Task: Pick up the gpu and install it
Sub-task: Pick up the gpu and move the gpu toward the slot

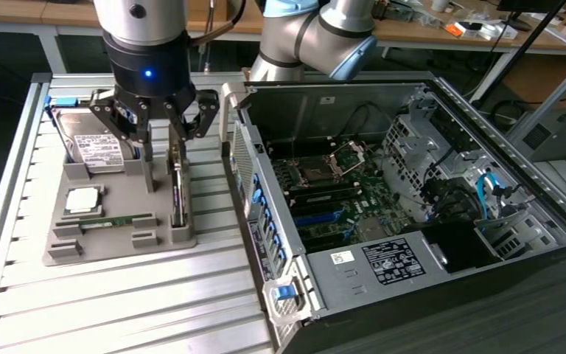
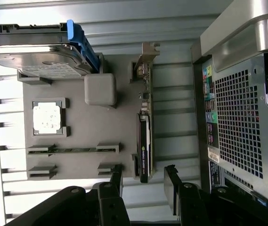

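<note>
Grey tray (image 1: 116,243) (image 2: 86,127) sits on a slatted metal table (image 1: 116,302), with an open computer case (image 1: 411,184) (image 2: 247,117) just beside it to the exterior view's right. The gpu (image 1: 177,188) (image 2: 144,136) stands on its long edge in a slot along the tray's case-side edge, silver bracket at the end nearer the hard drive (image 1: 91,144) (image 2: 39,59). Gripper (image 1: 165,129) (image 2: 144,176) hangs right over the card, fingers spread wide, one either side, gripping nothing; a square processor chip (image 1: 82,198) (image 2: 46,117) and a green memory stick (image 1: 106,220) (image 2: 72,149) lie in holders on the same tray.
</note>
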Robot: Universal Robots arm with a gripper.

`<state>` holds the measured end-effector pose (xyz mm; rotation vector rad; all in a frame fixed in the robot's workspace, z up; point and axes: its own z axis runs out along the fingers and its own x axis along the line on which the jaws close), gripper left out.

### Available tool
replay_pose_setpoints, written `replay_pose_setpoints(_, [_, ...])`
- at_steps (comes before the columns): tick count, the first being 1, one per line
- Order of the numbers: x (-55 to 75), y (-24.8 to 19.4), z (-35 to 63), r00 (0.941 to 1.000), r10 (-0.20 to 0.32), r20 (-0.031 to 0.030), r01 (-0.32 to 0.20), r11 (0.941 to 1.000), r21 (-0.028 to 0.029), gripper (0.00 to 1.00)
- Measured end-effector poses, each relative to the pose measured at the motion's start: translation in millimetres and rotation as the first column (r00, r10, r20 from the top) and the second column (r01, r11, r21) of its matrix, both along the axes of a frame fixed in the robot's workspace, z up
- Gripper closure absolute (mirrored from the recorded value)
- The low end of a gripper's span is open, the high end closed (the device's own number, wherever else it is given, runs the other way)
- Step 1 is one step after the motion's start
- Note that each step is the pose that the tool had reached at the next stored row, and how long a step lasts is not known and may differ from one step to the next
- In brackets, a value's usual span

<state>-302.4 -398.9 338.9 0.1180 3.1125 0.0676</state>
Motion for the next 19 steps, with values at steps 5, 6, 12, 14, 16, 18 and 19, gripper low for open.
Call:
replay_pose_setpoints(5, [0.0,0.0,-2.2,1.0,0.0,0.0,0.0,1.0,0.0,0.52])
replay_pose_setpoints(6, [0.0,0.0,-2.6,1.0,0.0,0.0,0.0,1.0,0.0,0.52])
replay_pose_setpoints(12, [0.0,0.0,-5.0,1.0,0.0,0.0,0.0,1.0,0.0,0.52])
replay_pose_setpoints(14, [0.0,0.0,-5.7,1.0,0.0,-0.0001,0.0,1.0,0.0,0.52])
replay_pose_setpoints(16, [0.0,0.0,-6.4,1.0,0.0,0.0,0.0,1.0,-0.0001,0.52])
replay_pose_setpoints(18, [0.0,0.0,-7.1,1.0,0.0,0.0001,0.0,1.0,0.0,0.52])
replay_pose_setpoints(19, [0.0,0.0,-7.5,1.0,0.0,0.0,0.0,1.0,0.0,0.52])
